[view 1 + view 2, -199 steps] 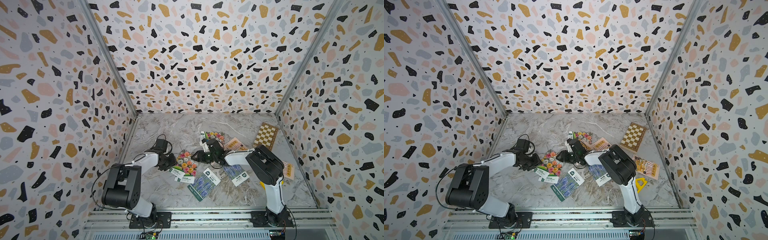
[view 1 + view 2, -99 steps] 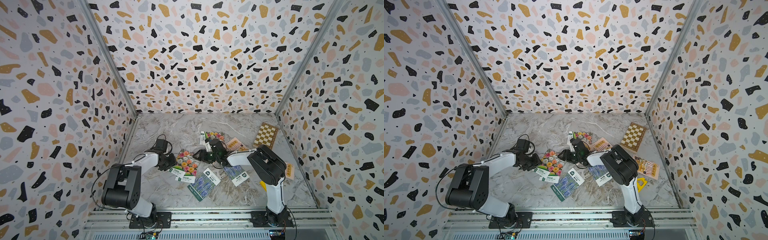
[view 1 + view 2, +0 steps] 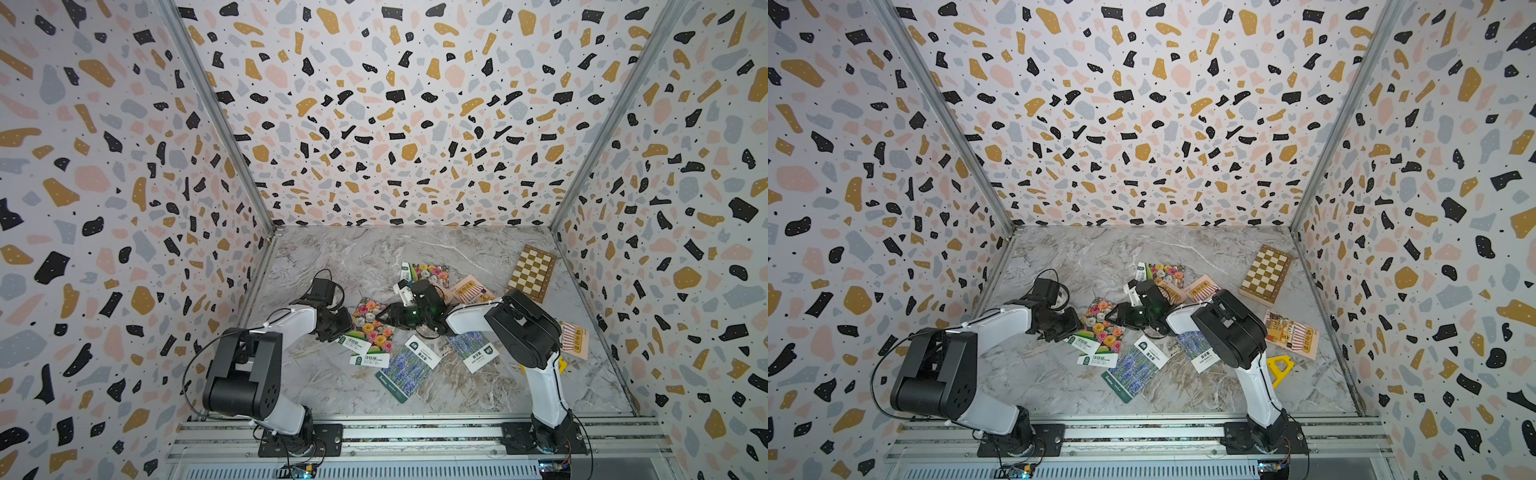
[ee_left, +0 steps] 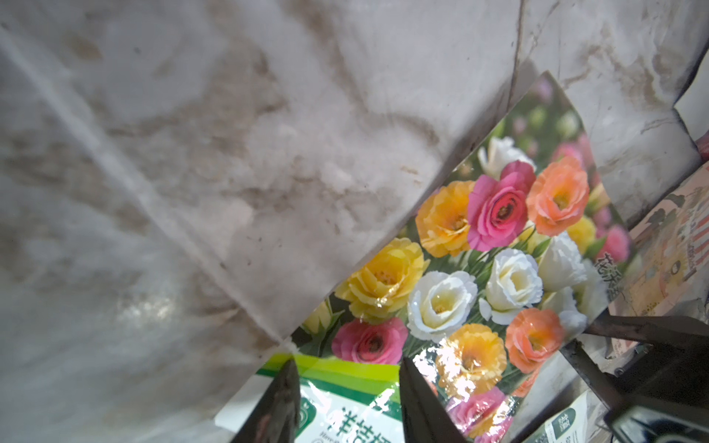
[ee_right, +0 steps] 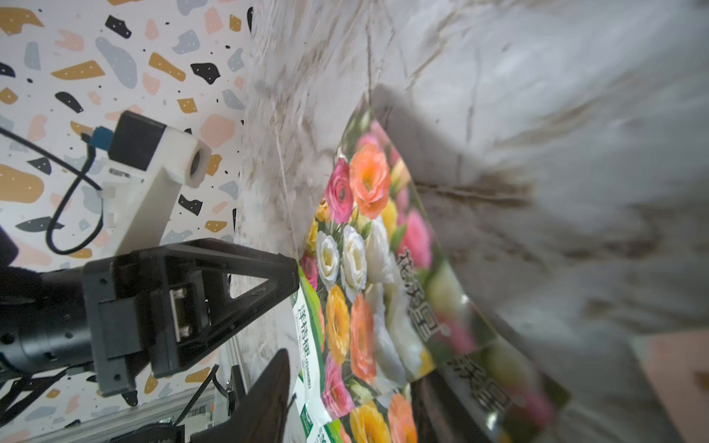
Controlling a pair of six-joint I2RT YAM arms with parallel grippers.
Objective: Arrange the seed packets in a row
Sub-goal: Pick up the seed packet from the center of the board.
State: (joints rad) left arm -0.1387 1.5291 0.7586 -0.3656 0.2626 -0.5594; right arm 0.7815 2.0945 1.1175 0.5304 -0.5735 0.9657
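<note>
Left pincer (image 4: 347,370) stands part-open over the glossy rectangular flower-photo seed packet (image 4: 498,249); the right pincer (image 3: 386,318) I cannot tell. Slide it flat, pressing lightly.

**Change Record: Right Arm Shifted Out and Back**

1. I see one change, and it is small. Half a second ago the elbow housing (image 3: 521,328) of the right arm had drifted toward the right wall. It has now come back toward the middle of the surface (image 3: 332,386). In both top views it sits slightly nearer the left arm than it did a second ago.
2. The right gripper (image 3: 384,318) followed. Its wrist camera (image 3: 405,291) eased away from the flower seed packet (image 3: 371,322), then returned to the packet edge nearest the right arm.
3. I cannot tell whether the jaws changed their spacing.
</note>
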